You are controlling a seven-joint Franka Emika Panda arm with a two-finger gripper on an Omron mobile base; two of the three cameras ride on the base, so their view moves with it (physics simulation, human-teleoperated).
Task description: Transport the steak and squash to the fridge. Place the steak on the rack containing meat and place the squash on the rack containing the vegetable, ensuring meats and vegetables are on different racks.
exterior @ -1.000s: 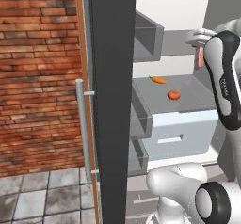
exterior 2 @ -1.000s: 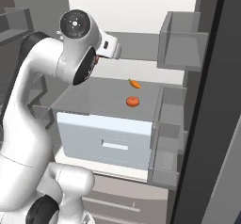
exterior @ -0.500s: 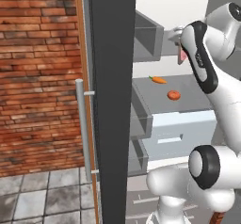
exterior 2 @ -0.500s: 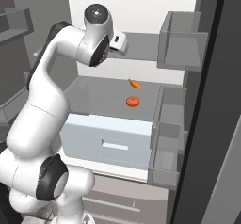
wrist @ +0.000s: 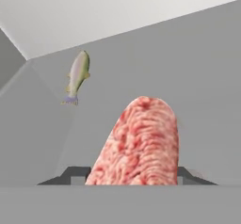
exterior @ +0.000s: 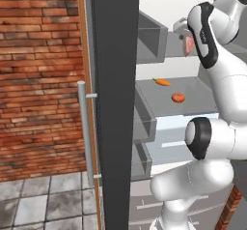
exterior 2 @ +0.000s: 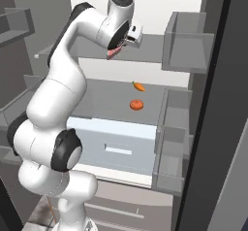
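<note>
In the lower centre of the hand view I have the steak (wrist: 139, 143), a marbled pink slab rising between the two dark fingertips (wrist: 70, 173), so the gripper (wrist: 132, 178) is clamped on it. The steak points out over a flat grey shelf (wrist: 202, 86), which runs back to the white rear wall with plenty of bare surface ahead and to the right. At upper left of that view, near the shelf's back corner, lies a small silvery fish (wrist: 76, 76), well apart from the steak.

In the left base view the steak (exterior: 189, 44) shows as a pink sliver at upper right, level with the upper shelf of the fridge (exterior: 116, 103); in the right base view it hangs below the wrist at upper centre (exterior 2: 112, 54).

One shelf lower (exterior 2: 97, 96), the vegetable (exterior 2: 139, 86), orange with a green tip, lies toward the back, and a small round reddish-orange piece (exterior 2: 136, 105) sits just in front of it, near but not touching. A pale drawer (exterior 2: 111, 145) is beneath that shelf.

Grey door bins (exterior 2: 186, 43) stand along the right of the right base view. In the left base view the dark door edge fills the centre, with the silver bar handle (exterior: 86, 127) and a brick wall (exterior: 38, 79) to its left.
</note>
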